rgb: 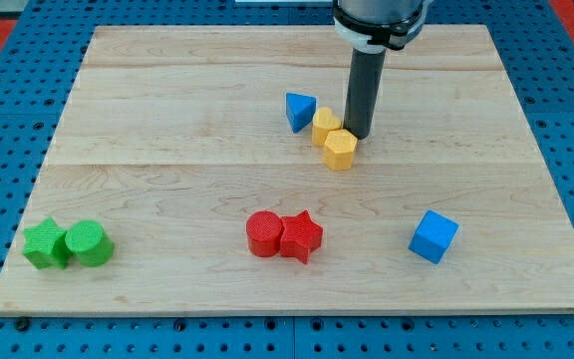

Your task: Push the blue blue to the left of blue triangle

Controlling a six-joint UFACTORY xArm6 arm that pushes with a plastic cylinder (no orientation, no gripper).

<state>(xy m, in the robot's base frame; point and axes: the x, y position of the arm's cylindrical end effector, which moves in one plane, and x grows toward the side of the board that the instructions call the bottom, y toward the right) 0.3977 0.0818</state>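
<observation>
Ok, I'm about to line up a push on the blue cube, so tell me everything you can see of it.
The blue cube looks like a small solid plastic block with flat faces and crisp edges, lighter on top and darker on the side faces. It sits flat on the wooden board, turned so one corner points toward the view's bottom. It lies at the view's lower right, alone, touching no other block. My tip is far up-left of it, beside the yellow blocks.

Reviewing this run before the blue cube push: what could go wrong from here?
1. My tip sits against the two yellow blocks beside the blue triangle; moving off could nudge them into it.
2. The blue cube lies far toward the view's bottom right; a long push may let it rotate or slip off my tip.
</observation>
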